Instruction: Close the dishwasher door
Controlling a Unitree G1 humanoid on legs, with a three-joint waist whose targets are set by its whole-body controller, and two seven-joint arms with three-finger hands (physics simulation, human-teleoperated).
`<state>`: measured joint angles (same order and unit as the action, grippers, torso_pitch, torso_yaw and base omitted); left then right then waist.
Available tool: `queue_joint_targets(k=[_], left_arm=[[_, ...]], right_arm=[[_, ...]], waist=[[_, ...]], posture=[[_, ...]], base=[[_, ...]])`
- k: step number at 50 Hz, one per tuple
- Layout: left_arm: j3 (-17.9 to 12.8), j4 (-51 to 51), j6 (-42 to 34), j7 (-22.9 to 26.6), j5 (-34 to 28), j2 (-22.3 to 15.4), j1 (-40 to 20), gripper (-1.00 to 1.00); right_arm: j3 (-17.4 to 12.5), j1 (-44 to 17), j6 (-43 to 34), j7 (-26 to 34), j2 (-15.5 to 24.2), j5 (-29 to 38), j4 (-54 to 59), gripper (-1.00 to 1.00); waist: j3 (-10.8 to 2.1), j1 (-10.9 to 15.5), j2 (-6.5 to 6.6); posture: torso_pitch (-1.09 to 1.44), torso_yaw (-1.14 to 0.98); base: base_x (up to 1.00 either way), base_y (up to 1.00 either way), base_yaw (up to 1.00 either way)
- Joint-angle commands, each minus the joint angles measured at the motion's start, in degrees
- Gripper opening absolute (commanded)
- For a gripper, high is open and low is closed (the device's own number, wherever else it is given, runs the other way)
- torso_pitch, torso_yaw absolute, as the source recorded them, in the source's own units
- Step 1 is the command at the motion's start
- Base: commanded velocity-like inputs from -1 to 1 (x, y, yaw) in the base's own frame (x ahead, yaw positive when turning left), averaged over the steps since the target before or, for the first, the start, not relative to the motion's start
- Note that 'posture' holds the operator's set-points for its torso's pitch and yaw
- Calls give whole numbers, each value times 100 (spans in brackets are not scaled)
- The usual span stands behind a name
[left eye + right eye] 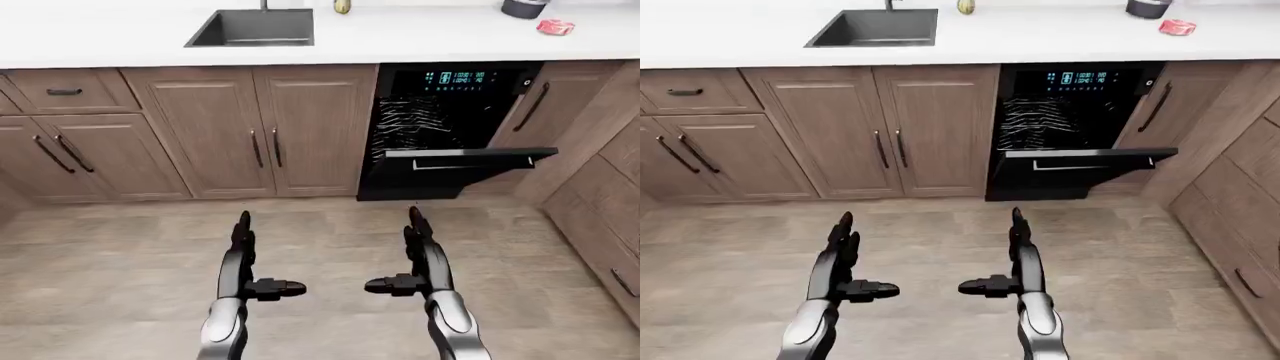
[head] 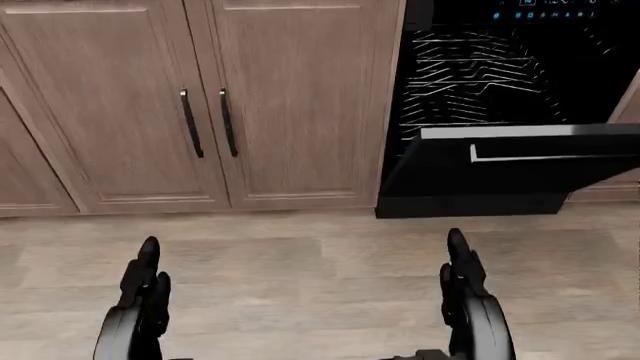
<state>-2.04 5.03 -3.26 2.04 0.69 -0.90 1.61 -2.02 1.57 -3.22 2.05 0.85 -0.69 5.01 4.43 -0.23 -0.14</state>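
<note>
The black dishwasher (image 1: 445, 101) sits under the counter, right of the middle in the left-eye view. Its door (image 1: 465, 156) hangs open, tilted only partway down, with a silver handle (image 1: 472, 163) on its outer face. White wire racks (image 2: 480, 71) show inside, and a lit control panel (image 1: 455, 77) runs along the top. My left hand (image 1: 243, 247) and right hand (image 1: 418, 244) are both open and empty, fingers stretched out, held low over the floor well short of the door. The right hand is the nearer one to it.
Wooden base cabinets (image 1: 260, 135) with dark handles stand left of the dishwasher. More cabinets (image 1: 600, 187) run down the right side. The white counter (image 1: 400, 37) carries a sink (image 1: 255, 28), a dark pot (image 1: 522, 7) and a red item (image 1: 555, 27). Wood floor (image 1: 330, 255) lies below.
</note>
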Motion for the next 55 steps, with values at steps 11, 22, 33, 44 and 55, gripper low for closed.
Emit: queue_joint_targets(k=[11,22,33,44,55], left_arm=[[-31,-523,498,-25,-100,-36,-151,100],[-51,-402,563,-67,-173,-50,-195,100],[-38,-368,593,-77,-187,-45,-194,100],[-48,-418,579,-69,-193,-54,-160,100],[-32,-407,590,-42,-213,-49,-148,100]], right_arm=[[197,-156,326,-247,-15,468,-359,100],[250,-260,401,-285,-33,657,42,100],[202,-263,360,-322,-33,617,95,100],[253,-201,247,-299,-50,638,-67,100],[265,-151,163,-275,-52,638,-221,100]], waist=[[-431,60,-26],[-605,25,20],[-368,-98,55],[-272,-72,378],[-337,-90,-239]], posture=[[0,0],[0,0],[0,0],[0,0],[0,0]], base=[[0,0,0],[0,0,-1],[0,0,-53],[0,0,-67],[0,0,-67]])
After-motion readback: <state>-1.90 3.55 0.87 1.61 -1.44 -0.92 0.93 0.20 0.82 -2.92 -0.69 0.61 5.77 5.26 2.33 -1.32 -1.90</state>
